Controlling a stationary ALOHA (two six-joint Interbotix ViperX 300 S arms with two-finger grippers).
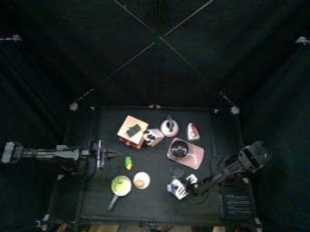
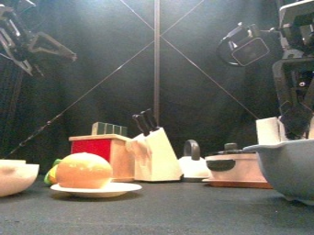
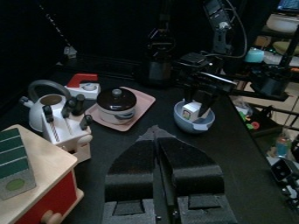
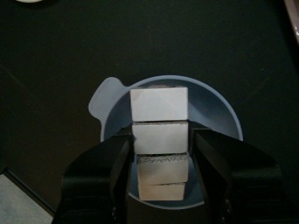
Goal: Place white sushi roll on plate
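Note:
The white sushi roll point(image 4: 158, 131) stands between the jaws of my right gripper point(image 4: 163, 144), right over the light-blue bowl point(image 4: 111, 101). The jaws press on both its sides. In the front view the roll point(image 2: 267, 131) shows just above the bowl's rim point(image 2: 288, 161), under the right gripper point(image 2: 295, 124). The pinkish-brown plate point(image 1: 191, 159) lies just behind the bowl point(image 1: 179, 192) with a dark lidded pot on it; it also shows in the left wrist view point(image 3: 142, 107). My left gripper point(image 3: 158, 153) hangs partly open and empty at the table's left.
A wooden box with a red drawer, a knife block point(image 1: 151, 137) and a kettle point(image 3: 47, 96) stand at the back. A white dish with an orange bit point(image 1: 141, 181), a pale pan with green food in it and a small green piece point(image 1: 127, 163) lie at the front left.

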